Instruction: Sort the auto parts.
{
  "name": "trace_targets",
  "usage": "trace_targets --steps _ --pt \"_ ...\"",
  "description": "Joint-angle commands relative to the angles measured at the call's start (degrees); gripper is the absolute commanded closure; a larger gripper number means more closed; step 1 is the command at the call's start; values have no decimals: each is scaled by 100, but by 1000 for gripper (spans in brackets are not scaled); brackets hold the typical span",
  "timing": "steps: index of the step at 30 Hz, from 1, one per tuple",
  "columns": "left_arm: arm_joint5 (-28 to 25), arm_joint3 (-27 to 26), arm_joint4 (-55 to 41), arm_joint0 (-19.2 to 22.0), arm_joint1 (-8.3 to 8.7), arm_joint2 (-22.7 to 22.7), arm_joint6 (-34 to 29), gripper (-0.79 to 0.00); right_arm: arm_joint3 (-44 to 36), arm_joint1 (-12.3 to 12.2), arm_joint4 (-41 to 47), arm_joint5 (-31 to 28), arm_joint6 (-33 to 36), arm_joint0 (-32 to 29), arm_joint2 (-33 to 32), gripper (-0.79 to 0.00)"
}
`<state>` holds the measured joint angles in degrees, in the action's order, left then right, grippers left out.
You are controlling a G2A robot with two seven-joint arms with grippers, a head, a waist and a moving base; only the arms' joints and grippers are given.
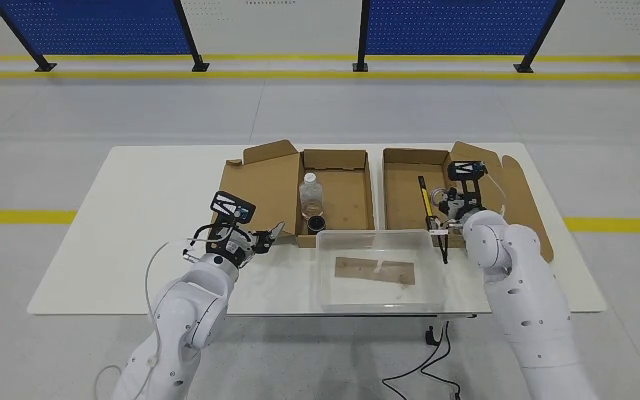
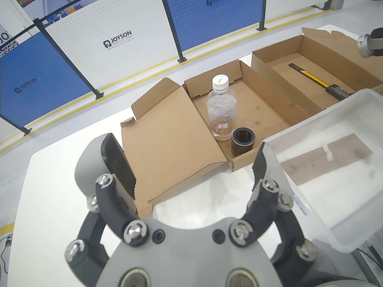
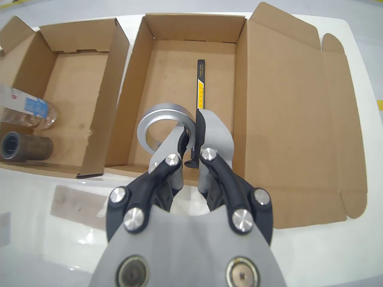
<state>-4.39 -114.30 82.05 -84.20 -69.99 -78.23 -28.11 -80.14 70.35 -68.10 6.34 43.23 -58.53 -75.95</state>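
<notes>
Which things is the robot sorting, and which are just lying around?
Job: silver ring in the right hand; black cylinder and bottle in one cardboard box; caliper in the other box; clear bin.
Lying about: brown card in the bin; blue panels behind.

Bright, even overhead light on the white table, soft shadows beside the cardboard boxes at frame centre, mild glare on the clear bin, wide-angle bending at wrist-view edges.
</notes>
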Motion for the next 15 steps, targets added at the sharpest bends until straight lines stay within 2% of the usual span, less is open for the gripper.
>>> trace_targets --steps 1,8,15 --pt "0 0 0 0 0 0 0 -785 460 27 -129 -100 70 312 167 0" --pt "0 0 0 0 0 0 0 -785 1466 155 -149 -391 227 1026 658 0" --pt "0 0 0 0 0 0 0 -785 2230 286 -88 -599 453 1426 1059 0"
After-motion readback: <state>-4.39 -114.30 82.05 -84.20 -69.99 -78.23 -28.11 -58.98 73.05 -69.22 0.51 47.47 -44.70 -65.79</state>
